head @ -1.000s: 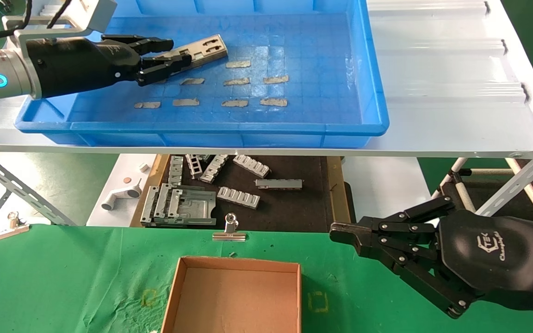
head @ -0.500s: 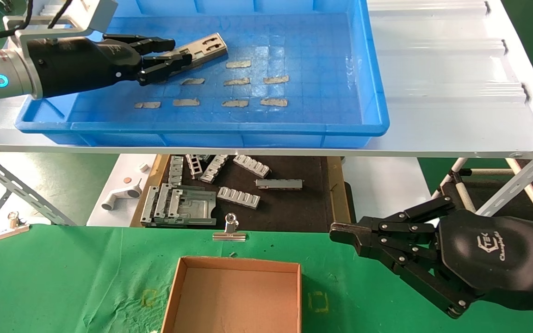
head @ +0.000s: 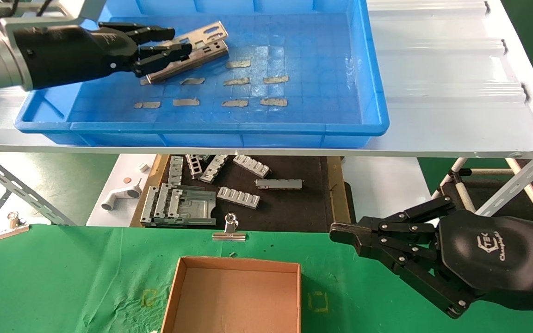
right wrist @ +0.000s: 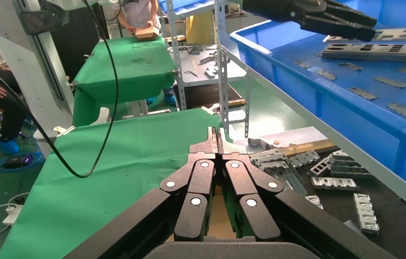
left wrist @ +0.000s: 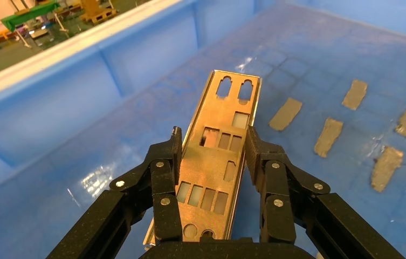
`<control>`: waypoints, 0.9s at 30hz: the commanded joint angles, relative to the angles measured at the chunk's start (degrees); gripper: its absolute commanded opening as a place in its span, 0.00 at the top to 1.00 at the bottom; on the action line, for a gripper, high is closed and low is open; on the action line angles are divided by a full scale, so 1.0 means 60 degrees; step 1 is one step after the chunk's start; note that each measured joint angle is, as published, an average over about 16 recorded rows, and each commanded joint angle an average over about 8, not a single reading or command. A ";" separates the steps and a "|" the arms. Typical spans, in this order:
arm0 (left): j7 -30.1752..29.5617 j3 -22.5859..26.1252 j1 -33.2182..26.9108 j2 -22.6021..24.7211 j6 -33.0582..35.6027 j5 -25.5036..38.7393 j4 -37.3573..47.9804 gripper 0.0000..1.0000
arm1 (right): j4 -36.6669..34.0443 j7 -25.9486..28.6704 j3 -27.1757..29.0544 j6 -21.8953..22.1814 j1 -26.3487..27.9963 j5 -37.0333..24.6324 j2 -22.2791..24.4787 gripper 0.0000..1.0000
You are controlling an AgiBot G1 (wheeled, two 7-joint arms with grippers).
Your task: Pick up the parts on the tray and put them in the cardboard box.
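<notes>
Left claw [head: 167,44] level over tray [head: 201,127], clamping plate [left wrist: 214,162].

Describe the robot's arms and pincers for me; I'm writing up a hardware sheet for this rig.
Both pincers, left pincer and right pincer, are black, with jointed link fingers pinned by silver rivets and glossy black housings. The right housing bears a pale logo. The left arm has a silver wrist section with a glowing blue ring, a grey bracket above it, and black cables running off.
</notes>
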 commanded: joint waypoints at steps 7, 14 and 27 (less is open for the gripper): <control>0.0324 0.0011 -0.0298 -0.0428 0.1565 -0.0007 -0.0318 1.00 | 0.0000 0.0000 0.0000 0.0000 0.0000 0.0000 0.0000 1.00; 0.0768 0.0213 -0.0323 -0.0823 0.3305 0.0094 -0.0933 1.00 | 0.0000 0.0000 0.0000 0.0000 0.0000 0.0000 0.0000 1.00; -0.1152 0.1478 0.1795 -0.2488 0.3523 -0.2866 -0.5910 1.00 | 0.0000 0.0000 0.0000 0.0000 0.0000 0.0000 0.0000 1.00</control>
